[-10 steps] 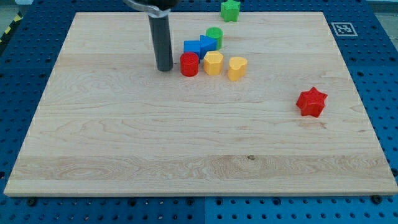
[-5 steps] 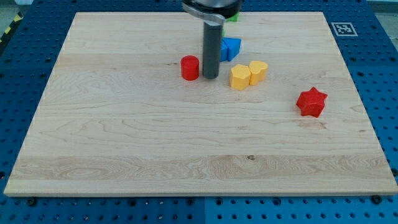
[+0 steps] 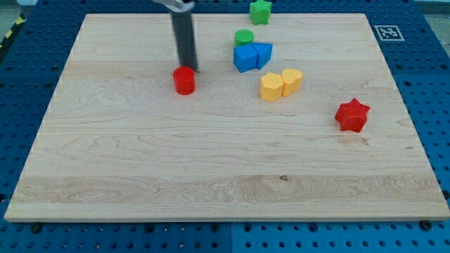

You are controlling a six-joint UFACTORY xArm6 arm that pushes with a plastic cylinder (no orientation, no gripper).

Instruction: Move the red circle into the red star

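Note:
The red circle (image 3: 184,81) stands left of the board's middle, in the upper half. The red star (image 3: 352,115) lies far off at the view's right. My tip (image 3: 188,69) is just above the red circle, at its upper right edge, touching or nearly touching it. The rod rises from there to the view's top.
A green circle (image 3: 244,38), a blue cube (image 3: 245,58) and a second blue block (image 3: 263,54) cluster right of the tip. A yellow hexagon (image 3: 271,87) and a yellow heart (image 3: 292,80) sit below them. A green star (image 3: 260,10) is at the top edge.
My tip swept right past the red circle, then back left to its upper side. The red circle slid left and down. The blue and yellow blocks were pushed right.

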